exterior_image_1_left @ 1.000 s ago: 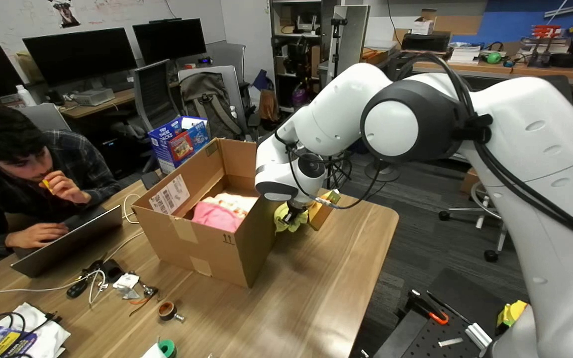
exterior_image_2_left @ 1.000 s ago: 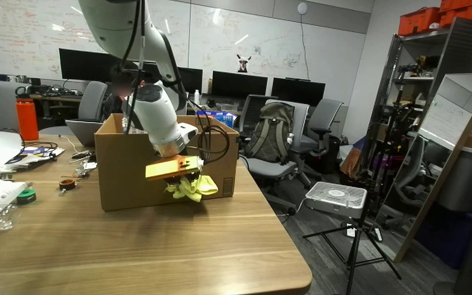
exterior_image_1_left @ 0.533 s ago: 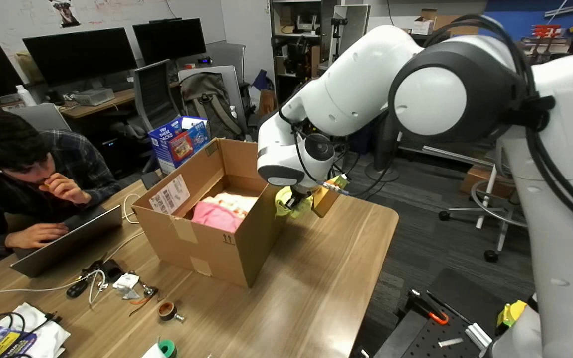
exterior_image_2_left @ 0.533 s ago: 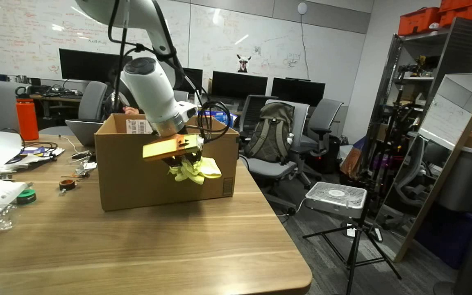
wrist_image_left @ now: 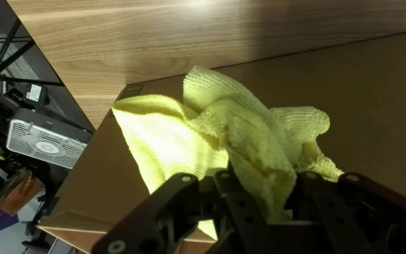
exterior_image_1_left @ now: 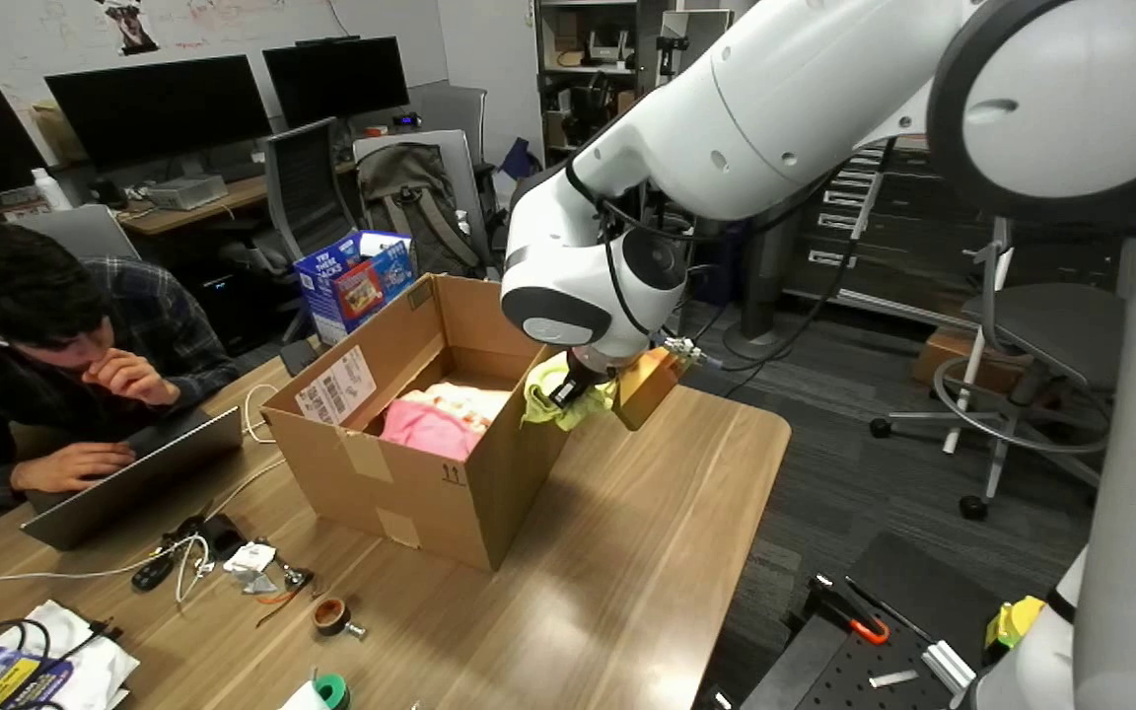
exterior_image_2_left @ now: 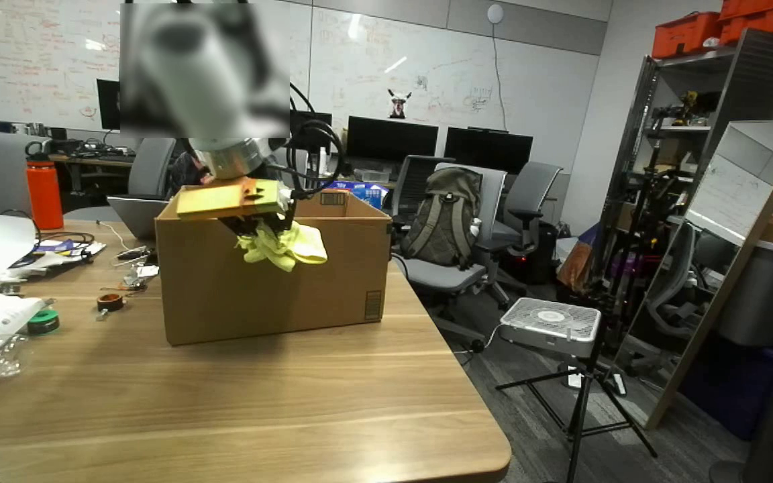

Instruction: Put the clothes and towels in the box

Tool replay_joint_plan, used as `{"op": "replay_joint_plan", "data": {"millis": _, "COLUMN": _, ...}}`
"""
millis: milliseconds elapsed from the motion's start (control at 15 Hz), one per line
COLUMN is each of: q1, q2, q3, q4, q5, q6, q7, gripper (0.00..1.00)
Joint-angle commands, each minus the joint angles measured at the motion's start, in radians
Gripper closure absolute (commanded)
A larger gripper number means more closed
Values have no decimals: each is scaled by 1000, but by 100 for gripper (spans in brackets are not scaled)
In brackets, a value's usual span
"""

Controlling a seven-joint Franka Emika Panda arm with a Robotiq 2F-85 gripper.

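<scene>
Across the room hangs a scrawled whiteboard (exterior_image_1_left: 223, 30). From left, the box (exterior_image_1_left: 410, 503) bears an inside label (exterior_image_1_left: 336, 385) too small to read; a blue carton (exterior_image_1_left: 346, 281) says “TRY THESE”; pink cloth (exterior_image_1_left: 425, 431) lies in the box; its arrows (exterior_image_1_left: 453, 473) point up; outside, my pincer (wrist_image_left: 264, 178) clutches a yellow towel (wrist_image_left: 248, 137).

In an exterior view: from above into the box (exterior_image_1_left: 420, 493), left of centre, arm (exterior_image_1_left: 785, 108) close at right | in an exterior view: low across the table (exterior_image_2_left: 333, 416) to the box's side, whiteboard (exterior_image_2_left: 440, 74) at top | in both exterior views: box, table, backpack (exterior_image_2_left: 443, 215) | wrist view: close, past gripper (wrist_image_left: 267, 176) at bottom, onto cloth (wrist_image_left: 231, 123) at centre
</scene>
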Motion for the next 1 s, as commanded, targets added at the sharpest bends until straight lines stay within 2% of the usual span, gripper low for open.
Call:
{"op": "replay_joint_plan", "data": {"millis": 0, "q1": -22, "q2": -129, "q3": 65, "q4": -86, "q5": 84, "q6": -30, "q7": -22, "gripper": 95}}
{"op": "replay_joint_plan", "data": {"millis": 333, "q1": -16, "q2": -188, "q3": 143, "q4": -84, "q5": 216, "q6": -55, "q7": -4, "gripper": 95}}
{"op": "replay_joint_plan", "data": {"millis": 400, "q1": -36, "q2": -184, "q3": 196, "q4": -91, "q5": 167, "q6": -72, "q7": 88, "gripper": 95}}
{"op": "replay_joint_plan", "data": {"millis": 533, "q1": -34, "q2": -189, "q3": 221, "q4": -77, "q5": 169, "q6": -116, "q7": 154, "gripper": 95}}
{"op": "replay_joint_plan", "data": {"millis": 733, "q1": -20, "q2": -198, "q3": 219, "q4": -56, "q5": 167, "q6": -210, "q7": 249, "gripper": 95}}
{"op": "replay_joint_plan", "data": {"millis": 933, "q1": 0, "q2": -211, "q3": 167, "q4": -24, "q5": 164, "q6": -299, "q7": 311, "gripper": 95}}
